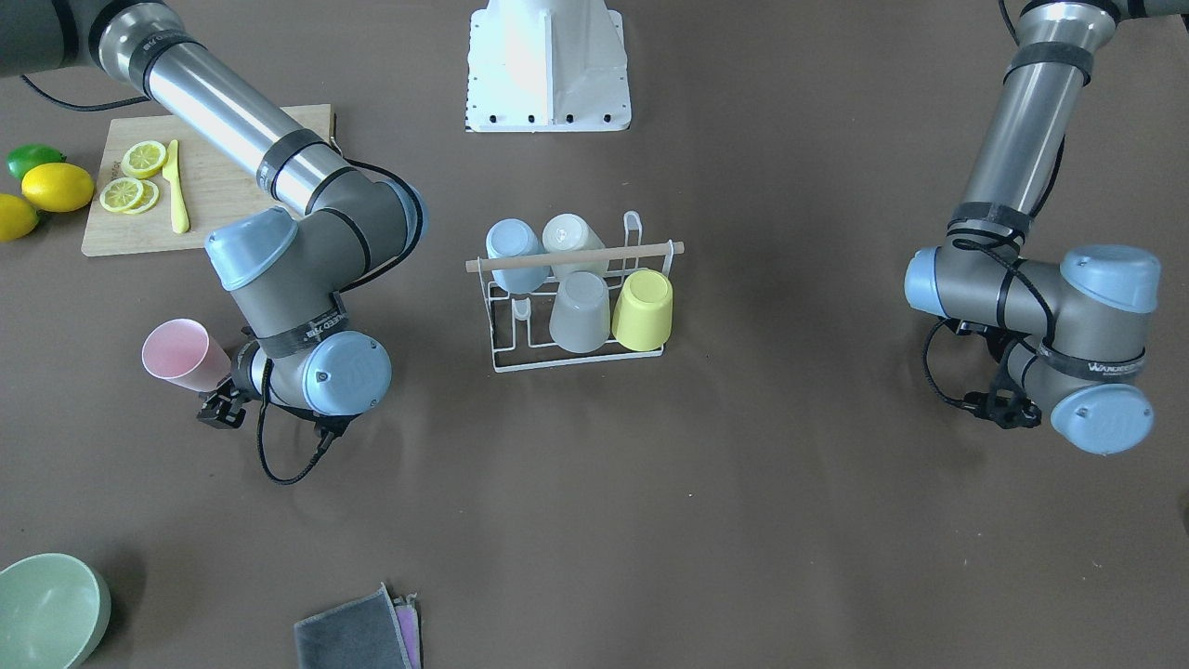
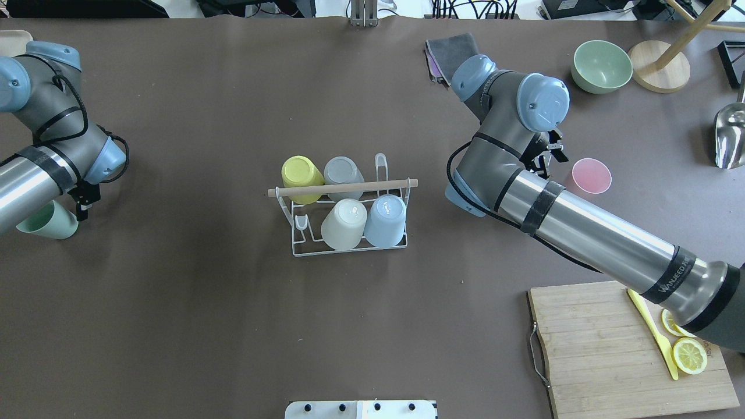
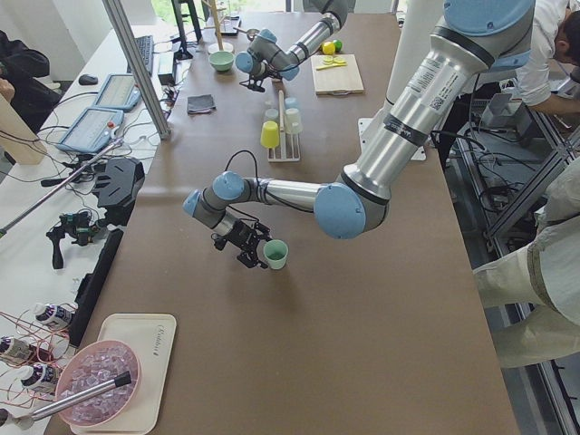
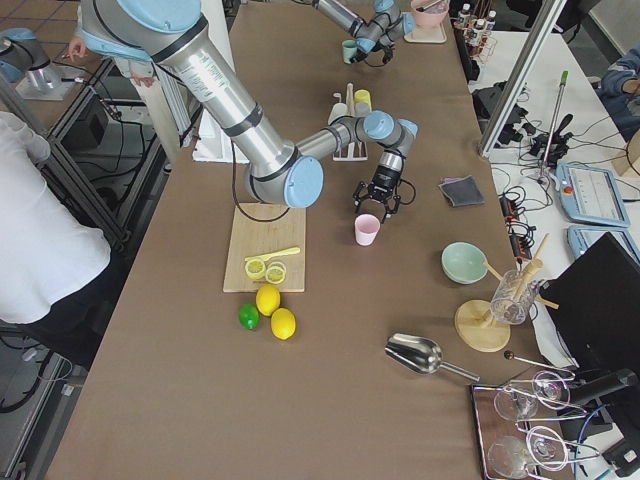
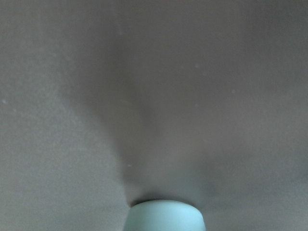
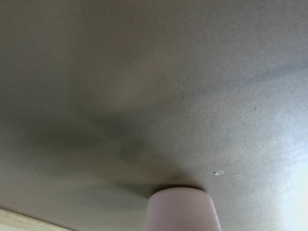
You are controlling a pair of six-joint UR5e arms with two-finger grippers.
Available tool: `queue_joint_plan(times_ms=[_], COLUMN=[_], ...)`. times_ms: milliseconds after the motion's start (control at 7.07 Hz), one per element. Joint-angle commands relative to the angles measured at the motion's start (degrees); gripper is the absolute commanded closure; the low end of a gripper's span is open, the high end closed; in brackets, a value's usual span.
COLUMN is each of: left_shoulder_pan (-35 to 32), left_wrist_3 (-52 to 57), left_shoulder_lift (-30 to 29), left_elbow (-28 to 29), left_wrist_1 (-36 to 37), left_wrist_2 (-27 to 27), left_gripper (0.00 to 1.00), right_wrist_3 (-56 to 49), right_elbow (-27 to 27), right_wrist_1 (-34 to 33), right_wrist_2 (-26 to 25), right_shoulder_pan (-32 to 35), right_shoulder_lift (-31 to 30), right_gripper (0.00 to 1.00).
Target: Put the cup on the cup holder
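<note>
The cup holder (image 2: pixel 343 188) is a white wire rack with a wooden rod, at the table's middle; it also shows in the front view (image 1: pixel 576 256). Several cups sit upside down on its prongs: yellow, grey, white and blue. My right gripper (image 2: pixel 547 160) is open at a pink cup (image 2: pixel 591 175), upright at the table surface right of the rack; the cup's base shows in the right wrist view (image 6: pixel 182 209). My left gripper (image 3: pixel 246 249) is open at a green cup (image 2: pixel 46 220) far left of the rack; its base shows in the left wrist view (image 5: pixel 166 216).
A wooden cutting board (image 2: pixel 599 349) with lemon slices and a yellow knife lies at the near right. A green bowl (image 2: pixel 602 66), a grey cloth (image 2: pixel 448 55), a wooden stand (image 2: pixel 663 73) and a metal scoop (image 2: pixel 730 137) sit at the far right. Lemons (image 1: pixel 56 186) lie beside the board.
</note>
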Motion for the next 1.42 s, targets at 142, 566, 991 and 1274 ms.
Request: queue_joint_plan(times_ms=[142,566,991,1274], left_shoulder_pan=[0.9,1.4,1.4,1.4], left_wrist_3=[0.0,0.1,3.5,3.6], left_shoulder_lift=[0.0,-0.4,-0.5,-0.5], left_elbow=[0.7,1.3,2.4,2.4], left_wrist_1=[0.0,0.2,1.3,1.5], left_wrist_2=[0.3,1.2,1.2,1.2], left_gripper=[0.03,0.03,0.03,0.03], right_wrist_3=[0.0,-0.2,-1.1,-1.2], right_elbow=[0.4,2.8,6.8,7.0], right_wrist_1=[1.8,2.6,2.5,2.6], right_wrist_2=[-0.4,-0.9,-1.4,-1.4], right_shoulder_pan=[-0.5,-0.9,-0.3,0.1], right_shoulder_lift=[-2.4,-5.2,-8.6,-9.0], right_gripper=[0.00,0.00,0.00,0.00])
